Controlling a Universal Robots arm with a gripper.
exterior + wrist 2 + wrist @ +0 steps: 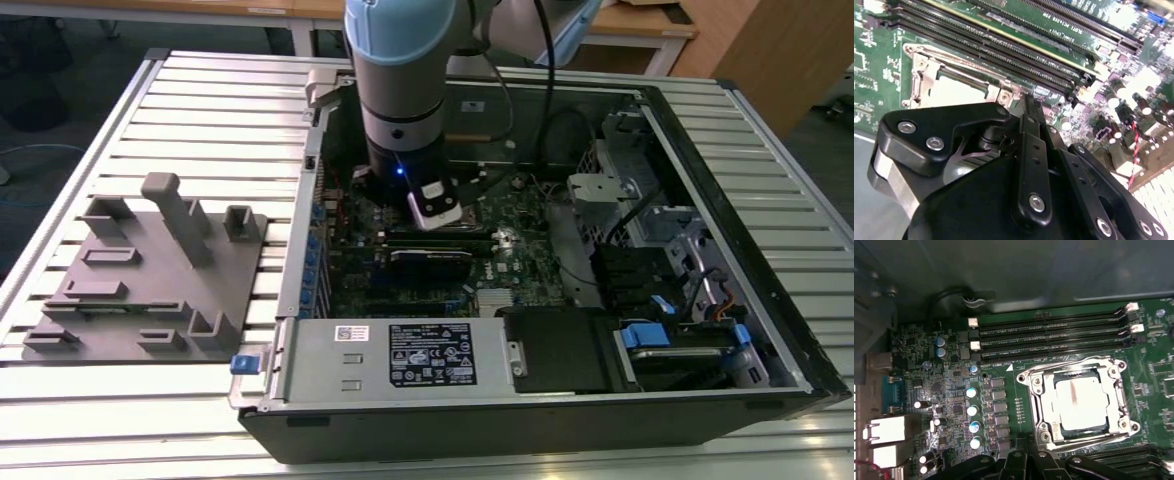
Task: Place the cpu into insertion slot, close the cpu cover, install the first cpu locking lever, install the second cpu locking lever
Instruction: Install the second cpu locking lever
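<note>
In the exterior view, the arm is seen lowered into the open computer case, with the gripper just above the motherboard. Room is limited there: the case walls surround the board, and cables hang near the arm.

In the second wrist view, the gripper is seen with its fingers drawn together to a narrow point, nothing visibly held, close beside the cpu cover. The memory slots run just beside the socket edge.

In the first wrist view, the cpu is seen seated in the insertion slot, with the cpu cover lying around it. Whether the locking levers are latched cannot be told.

A risk is judged: a sideways slip of the closed fingertips could scrape the chip top or the capacitors near the socket, and pressure off the frame's edge could miss it.
</note>
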